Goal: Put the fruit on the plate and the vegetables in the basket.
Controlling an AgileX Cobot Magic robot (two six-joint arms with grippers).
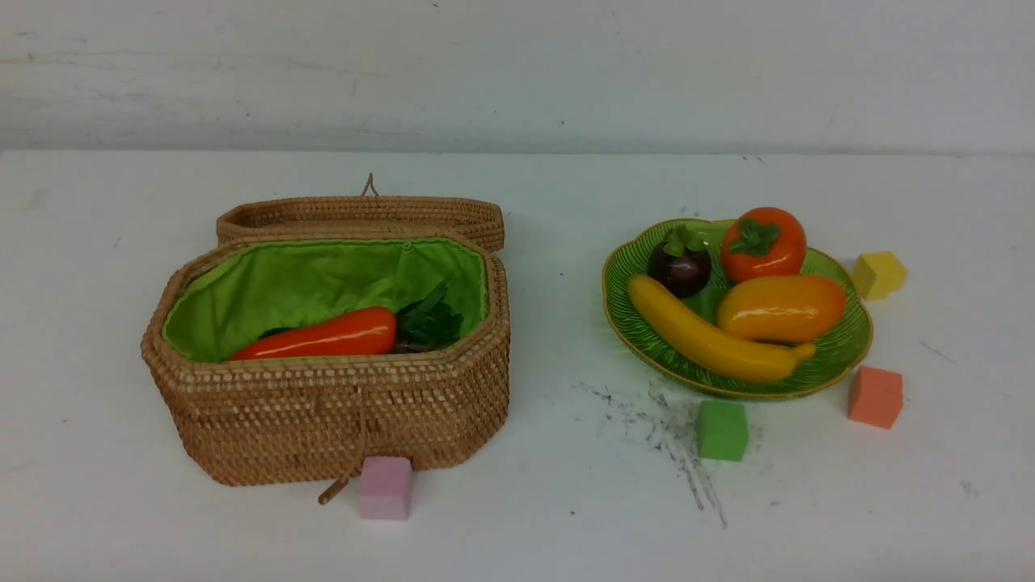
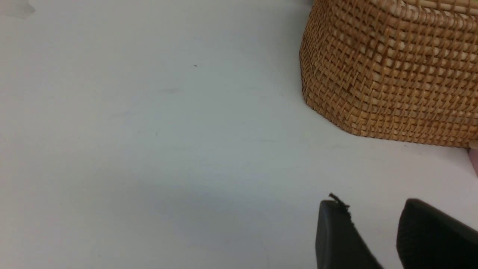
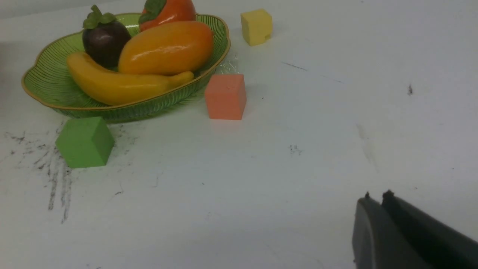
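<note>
All I can see of my arms is each tool: the left tool has matte black wedge-shaped fingers with a frayed tip, the right tool dark grey ones.

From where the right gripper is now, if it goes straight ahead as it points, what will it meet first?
Probably nothing close: the right gripper, shut and empty, points over bare white table. The orange cube and the green plate lie farther on and off to the side, though depth is hard to judge.

Basket rough woven wicker, green cloth lining; plate ribbed glass; banana glossy; table matt, scuffed.
</note>
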